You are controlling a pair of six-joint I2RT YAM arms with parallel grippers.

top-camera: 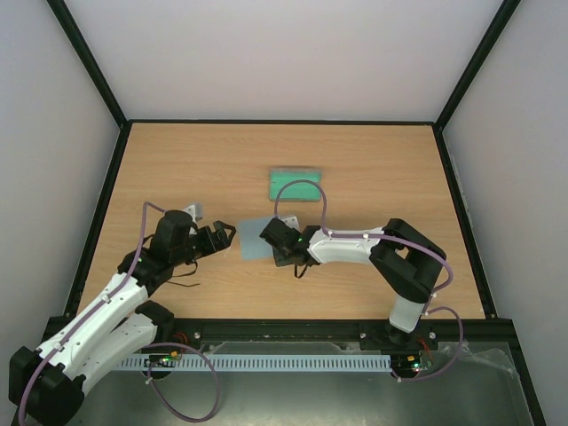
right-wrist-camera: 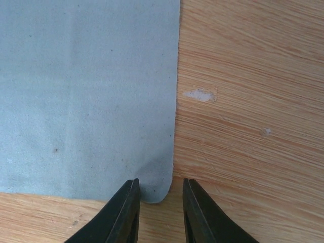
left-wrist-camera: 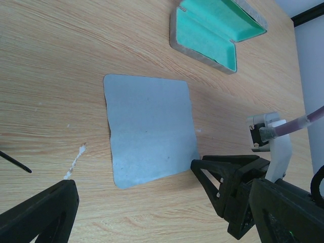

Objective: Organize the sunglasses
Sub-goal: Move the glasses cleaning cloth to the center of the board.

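Only a thin black wire-like arm of the sunglasses [left-wrist-camera: 15,163] shows at the left edge of the left wrist view. Fine dark lines [top-camera: 186,273] lie on the table beside the left arm. The light blue cloth [top-camera: 253,238] lies flat between the grippers. My right gripper [right-wrist-camera: 159,185] is low over the cloth's near corner [right-wrist-camera: 157,192]; its jaws are narrowly open and straddle that corner. My left gripper [left-wrist-camera: 162,223] is wide open with nothing in it, just left of the cloth [left-wrist-camera: 149,129].
The grey case [top-camera: 295,185] lies open behind the cloth with its green lining [left-wrist-camera: 212,28] up. A black frame [top-camera: 453,204] runs along the table's sides and back. The right arm's fingers [left-wrist-camera: 223,185] reach into the left wrist view at the cloth's corner.
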